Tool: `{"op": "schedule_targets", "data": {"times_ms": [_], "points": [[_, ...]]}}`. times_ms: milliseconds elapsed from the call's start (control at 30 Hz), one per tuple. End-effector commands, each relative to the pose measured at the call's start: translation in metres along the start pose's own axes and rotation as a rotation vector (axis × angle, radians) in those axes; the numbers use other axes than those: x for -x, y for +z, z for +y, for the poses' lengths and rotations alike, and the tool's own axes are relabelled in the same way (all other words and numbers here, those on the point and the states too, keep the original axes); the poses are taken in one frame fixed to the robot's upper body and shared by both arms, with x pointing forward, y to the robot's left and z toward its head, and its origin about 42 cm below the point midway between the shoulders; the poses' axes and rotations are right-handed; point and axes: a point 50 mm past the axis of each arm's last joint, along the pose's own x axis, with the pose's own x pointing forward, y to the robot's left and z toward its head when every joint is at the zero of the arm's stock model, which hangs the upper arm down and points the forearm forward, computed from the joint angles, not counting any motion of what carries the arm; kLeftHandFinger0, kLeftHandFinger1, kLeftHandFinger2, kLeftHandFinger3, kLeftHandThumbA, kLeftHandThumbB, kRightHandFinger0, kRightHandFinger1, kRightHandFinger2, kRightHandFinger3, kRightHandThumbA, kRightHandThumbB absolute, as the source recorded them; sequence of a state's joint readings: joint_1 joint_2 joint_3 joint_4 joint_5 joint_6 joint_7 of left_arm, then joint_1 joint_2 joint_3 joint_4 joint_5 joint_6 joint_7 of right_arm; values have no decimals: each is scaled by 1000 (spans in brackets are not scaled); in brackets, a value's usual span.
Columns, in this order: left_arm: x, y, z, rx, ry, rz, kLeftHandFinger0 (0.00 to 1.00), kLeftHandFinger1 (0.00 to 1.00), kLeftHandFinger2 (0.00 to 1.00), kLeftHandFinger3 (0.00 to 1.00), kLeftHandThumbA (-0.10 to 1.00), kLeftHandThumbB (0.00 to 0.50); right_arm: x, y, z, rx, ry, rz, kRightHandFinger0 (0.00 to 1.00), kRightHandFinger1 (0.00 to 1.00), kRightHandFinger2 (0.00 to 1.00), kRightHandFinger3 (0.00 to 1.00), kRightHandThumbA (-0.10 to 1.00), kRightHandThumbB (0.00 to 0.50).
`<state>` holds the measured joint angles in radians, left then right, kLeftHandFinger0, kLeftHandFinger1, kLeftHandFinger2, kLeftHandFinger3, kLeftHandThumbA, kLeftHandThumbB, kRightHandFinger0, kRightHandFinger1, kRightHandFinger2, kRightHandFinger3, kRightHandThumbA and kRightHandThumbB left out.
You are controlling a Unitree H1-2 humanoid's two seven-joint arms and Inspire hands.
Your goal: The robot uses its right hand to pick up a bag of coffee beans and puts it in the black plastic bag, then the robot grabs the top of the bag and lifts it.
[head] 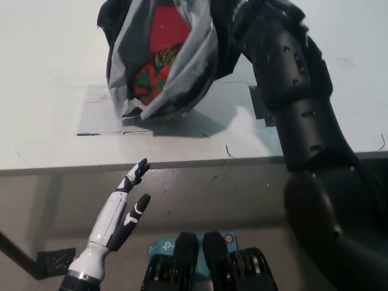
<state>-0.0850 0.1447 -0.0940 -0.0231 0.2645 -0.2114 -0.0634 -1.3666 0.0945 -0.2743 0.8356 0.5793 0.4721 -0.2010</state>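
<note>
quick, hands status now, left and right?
Left hand: open, holding nothing, resting below the table edge.
Right hand: shut on the black plastic bag top, coffee bag inside.

I count one plastic bag (pixel 182 66), grey inside and black outside, and one red-and-green coffee packet (pixel 159 57) showing in its mouth. One white table (pixel 54 91) is below them. Of my hands, one white left hand (pixel 118 221) is in view, plus one black right arm (pixel 303 121). One dark square mark (pixel 257 103) sits on the tabletop.
</note>
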Motion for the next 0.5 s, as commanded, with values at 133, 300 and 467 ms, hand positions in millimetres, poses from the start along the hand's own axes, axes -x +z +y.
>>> {"op": "schedule_targets", "data": {"times_ms": [133,300,467], "points": [[-14,20,5,-29,21,-107,1000,1000,1000,1000,1000,128,50,129,194,150,313,-234,0,186,724,1000,-100,119],[-12,19,3,-21,16,-105,1000,1000,1000,1000,1000,129,60,143,215,104,336,-234,0,106,653,1000,-100,122],[-11,18,2,-18,10,-103,1000,1000,1000,1000,969,118,71,162,235,72,362,-239,0,80,635,1000,-100,119]]}}
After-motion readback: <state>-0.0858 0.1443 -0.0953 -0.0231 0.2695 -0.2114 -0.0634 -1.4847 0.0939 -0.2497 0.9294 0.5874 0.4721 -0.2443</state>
